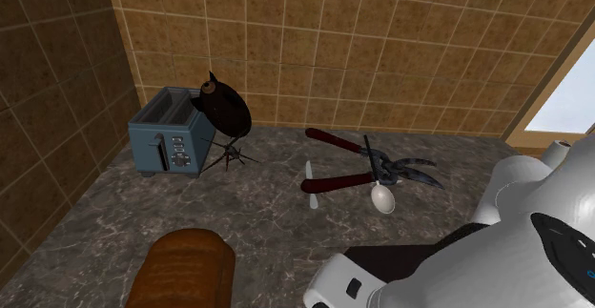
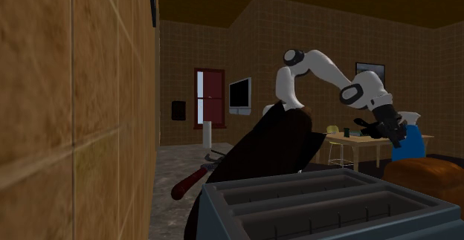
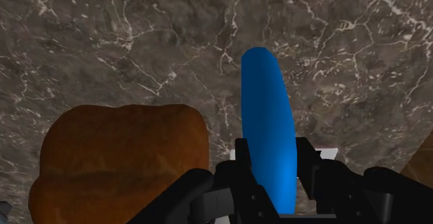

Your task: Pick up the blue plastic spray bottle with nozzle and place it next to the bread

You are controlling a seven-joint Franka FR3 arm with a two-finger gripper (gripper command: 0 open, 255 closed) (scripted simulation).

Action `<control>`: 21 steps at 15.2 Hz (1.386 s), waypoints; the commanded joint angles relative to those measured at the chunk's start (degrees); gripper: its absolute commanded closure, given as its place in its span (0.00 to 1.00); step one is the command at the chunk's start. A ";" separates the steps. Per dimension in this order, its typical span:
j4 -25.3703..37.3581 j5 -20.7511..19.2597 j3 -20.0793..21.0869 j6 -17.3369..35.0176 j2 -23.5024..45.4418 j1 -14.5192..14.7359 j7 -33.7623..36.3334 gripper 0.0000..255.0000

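Observation:
In the wrist view a blue spray bottle (image 3: 265, 112) is clasped between the two black fingers of my gripper (image 3: 274, 159), which is shut on it. A bit of its white nozzle (image 3: 326, 153) shows beside one finger. The bottle hangs above the dark marble counter (image 3: 139, 56), just beside the brown bread loaf (image 3: 118, 160). In the second exterior view the gripper (image 2: 395, 134) holds the bottle (image 2: 413, 143) above the bread (image 2: 424, 175) at that view's right. The bread (image 1: 186, 270) lies at the shoulder view's bottom left.
A blue-grey toaster (image 1: 170, 133) stands by the tiled wall, with a black round object (image 1: 224, 106) on thin legs next to it. Red-handled pruning shears (image 1: 358, 163) and a spoon (image 1: 381, 196) lie mid-counter. The white arm (image 1: 496, 249) takes up the lower right.

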 commanded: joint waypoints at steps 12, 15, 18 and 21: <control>-2.29 -7.76 17.62 9.39 5.28 -17.47 7.02 1.00; -2.29 -7.76 17.62 9.39 5.28 -17.48 7.02 1.00; -2.26 -7.78 17.61 9.37 5.30 -17.52 6.98 0.00; -2.24 -7.83 17.73 9.38 5.32 -17.67 7.01 0.00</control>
